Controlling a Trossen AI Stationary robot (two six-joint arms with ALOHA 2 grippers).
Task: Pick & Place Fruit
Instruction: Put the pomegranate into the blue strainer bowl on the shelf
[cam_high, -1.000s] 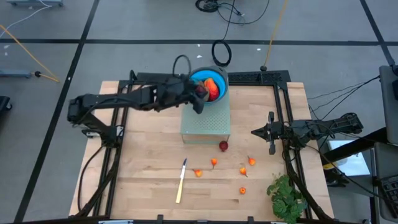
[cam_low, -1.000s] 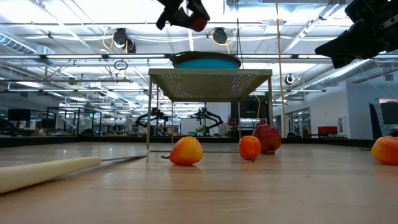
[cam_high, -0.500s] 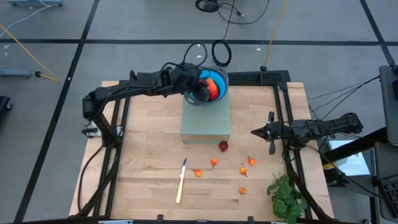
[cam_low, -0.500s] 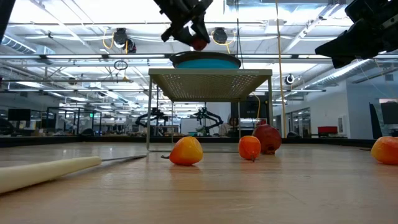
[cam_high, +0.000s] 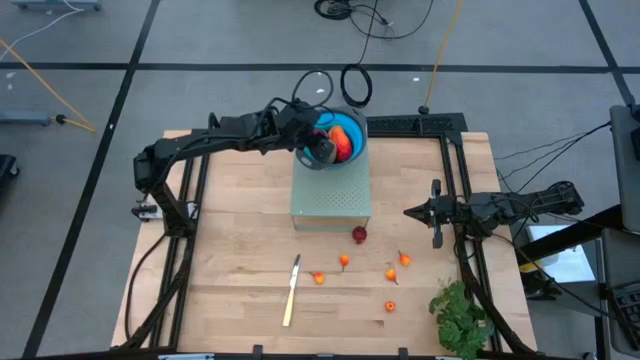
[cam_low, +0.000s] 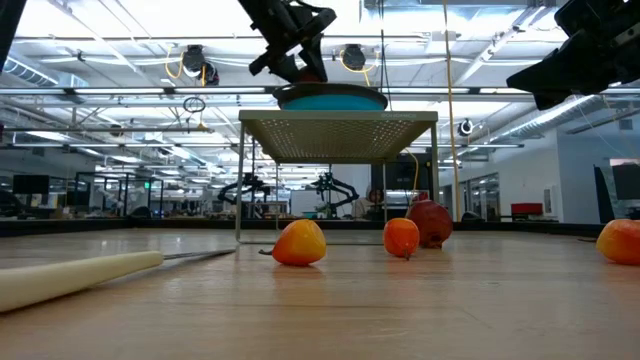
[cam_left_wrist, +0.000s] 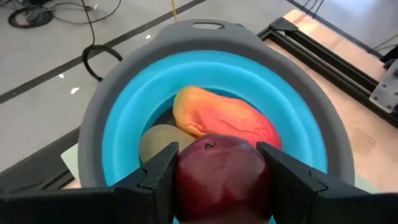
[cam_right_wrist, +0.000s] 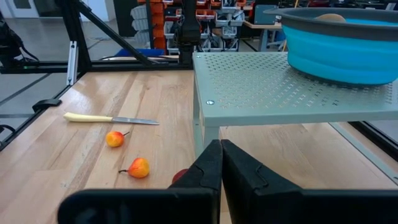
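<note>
- Over the blue bowl (cam_left_wrist: 118, 124) near the table's far edge, we are lowering our left gripper (cam_left_wrist: 221, 180), clamping a dark red ball (cam_left_wrist: 221, 177).
- We are keeping our right gripper (cam_right_wrist: 221, 163) closed, empty, waiting near the right edge.

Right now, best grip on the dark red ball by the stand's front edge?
Take the dark red ball across its round middle, coming straight down from above. It sits alone on the table just in front of the perforated stand, so keep the fingers parallel to that edge.

Wooden table (cam_high: 230, 270): perforated stand (cam_high: 330, 200), knife (cam_high: 291, 290), scattered fruit (cam_high: 359, 234), leafy bunch (cam_high: 458, 315).
</note>
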